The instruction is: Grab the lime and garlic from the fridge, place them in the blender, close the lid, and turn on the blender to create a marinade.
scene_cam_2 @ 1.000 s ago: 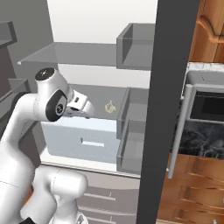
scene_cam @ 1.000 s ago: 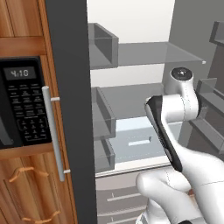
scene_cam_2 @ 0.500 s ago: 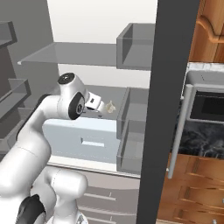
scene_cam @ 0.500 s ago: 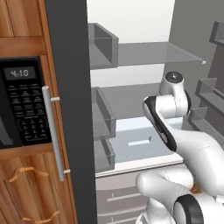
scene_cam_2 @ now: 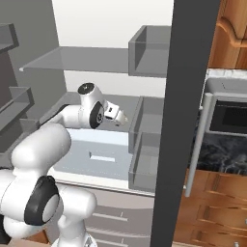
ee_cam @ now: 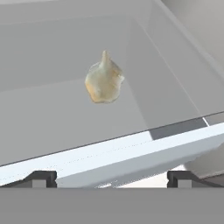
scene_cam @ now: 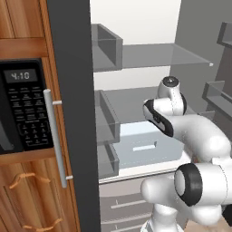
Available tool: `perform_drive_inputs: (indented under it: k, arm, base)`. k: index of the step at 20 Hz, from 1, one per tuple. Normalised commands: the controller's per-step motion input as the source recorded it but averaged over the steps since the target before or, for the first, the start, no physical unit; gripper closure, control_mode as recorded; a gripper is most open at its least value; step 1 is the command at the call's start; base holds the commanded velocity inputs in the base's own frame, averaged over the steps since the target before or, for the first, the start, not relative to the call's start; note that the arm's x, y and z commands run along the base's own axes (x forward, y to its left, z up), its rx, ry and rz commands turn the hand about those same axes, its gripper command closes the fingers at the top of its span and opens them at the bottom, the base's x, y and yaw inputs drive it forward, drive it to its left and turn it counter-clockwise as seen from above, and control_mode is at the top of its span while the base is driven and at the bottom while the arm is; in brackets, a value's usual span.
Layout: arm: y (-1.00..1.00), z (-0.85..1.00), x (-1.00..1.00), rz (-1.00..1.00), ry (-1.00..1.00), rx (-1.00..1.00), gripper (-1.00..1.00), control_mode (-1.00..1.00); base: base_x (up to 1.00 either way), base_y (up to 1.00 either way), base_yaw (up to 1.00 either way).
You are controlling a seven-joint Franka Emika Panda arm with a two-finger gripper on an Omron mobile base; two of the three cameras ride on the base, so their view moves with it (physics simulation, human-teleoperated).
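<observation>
The garlic (ee_cam: pixel 104 81), a pale cream bulb with a tan underside and a pointed tip, sits on a grey shelf (ee_cam: pixel 48 113) of the open fridge (scene_cam: pixel 72 113), in the upper centre of the hand view. The fingers (ee_cam: pixel 39 177) are spread wide and hold nothing, with the bulb well beyond them.

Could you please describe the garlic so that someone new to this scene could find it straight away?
Start at the open fridge and go to its middle shelf, above the pale drawer. The garlic sits there alone, straight ahead of the open end effector: a small, cream, lumpy bulb with a pointed tip.
</observation>
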Motion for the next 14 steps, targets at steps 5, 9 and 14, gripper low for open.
perform_drive_inputs:
  k: [5,9,14]
  arm:
    - [-0.05,-0.24,0.63,0.0,0.05,0.0,-1.0,-1.0]
    - [-0.17,-0.09,0.47,0.0,0.02,0.0,-1.0,-1.0]
    - [-0.14,-0.12,0.43,0.0,0.02,0.0,-1.0,-1.0]
  base:
    - [0.0,0.0,0.0]
    - [0.0,0.0,0.0]
    - [0.0,0.0,0.0]
